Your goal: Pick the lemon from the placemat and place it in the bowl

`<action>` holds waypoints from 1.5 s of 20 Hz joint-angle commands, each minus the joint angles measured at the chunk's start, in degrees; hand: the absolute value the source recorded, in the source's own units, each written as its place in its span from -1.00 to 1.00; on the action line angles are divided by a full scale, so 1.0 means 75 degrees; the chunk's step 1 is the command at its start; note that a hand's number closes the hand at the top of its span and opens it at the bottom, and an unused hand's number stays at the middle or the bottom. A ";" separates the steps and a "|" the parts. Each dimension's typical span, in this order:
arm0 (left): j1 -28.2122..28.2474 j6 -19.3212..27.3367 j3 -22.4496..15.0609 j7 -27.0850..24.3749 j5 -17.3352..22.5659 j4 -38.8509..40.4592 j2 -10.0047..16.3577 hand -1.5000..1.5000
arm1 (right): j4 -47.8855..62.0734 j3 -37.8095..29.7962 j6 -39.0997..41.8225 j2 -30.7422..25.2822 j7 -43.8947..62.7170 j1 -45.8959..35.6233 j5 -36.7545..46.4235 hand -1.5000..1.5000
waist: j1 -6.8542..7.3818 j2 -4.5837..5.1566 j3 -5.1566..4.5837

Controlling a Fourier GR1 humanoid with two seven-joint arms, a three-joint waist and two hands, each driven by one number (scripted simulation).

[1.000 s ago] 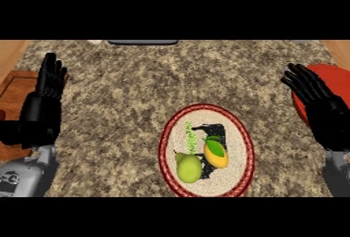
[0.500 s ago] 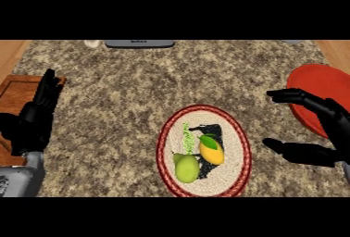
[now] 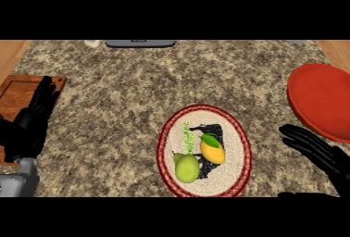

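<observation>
Speckled granite counter [image 3: 123, 83]. One round red bowl [image 3: 321, 102], cut off at right edge. One oval woven placemat [image 3: 232, 134], red rim. One wooden board [image 3: 21, 92], partly hidden under left hand [image 3: 31, 125], fingers straight. Right hand [image 3: 321, 155] spread open, palm cut off below. One lemon [image 3: 212, 152] on placemat, beside one green fruit [image 3: 187, 169]
</observation>
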 commanded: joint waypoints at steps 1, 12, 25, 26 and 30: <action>-0.0091 -0.0147 0.0150 0.0683 -0.0097 -0.0490 0.0077 0.00 | -0.0743 -0.0390 0.0427 0.0073 0.0981 -0.0038 0.0076 -1.00 | 0.0048 0.0003 -0.0003; -0.0565 -0.0340 0.0229 0.0395 -0.0182 0.0126 -0.0109 0.00 | -0.2060 0.0029 0.2533 -0.1054 0.4678 -0.2346 0.0763 -1.00 | 0.0170 0.0028 -0.0021; -0.0774 -0.0312 0.0407 0.0403 -0.0412 0.0383 -0.0328 0.00 | -0.0347 0.2164 0.4954 0.0476 0.6335 -0.4596 0.1737 -1.00 | 0.0124 0.0026 -0.0005; -0.0008 -0.0421 0.0217 -0.0065 -0.0467 -0.0021 -0.0369 0.00 | -0.0035 0.2798 0.4902 0.1101 0.7092 -0.4957 0.2077 -1.00 | 0.0278 0.0026 -0.0011; -0.0559 -0.0491 0.0441 0.0628 -0.0312 0.0009 -0.0257 0.00 | 0.0418 0.3057 0.5627 0.1364 0.7370 -0.5132 0.2350 -1.00 | 0.0184 0.0023 -0.0006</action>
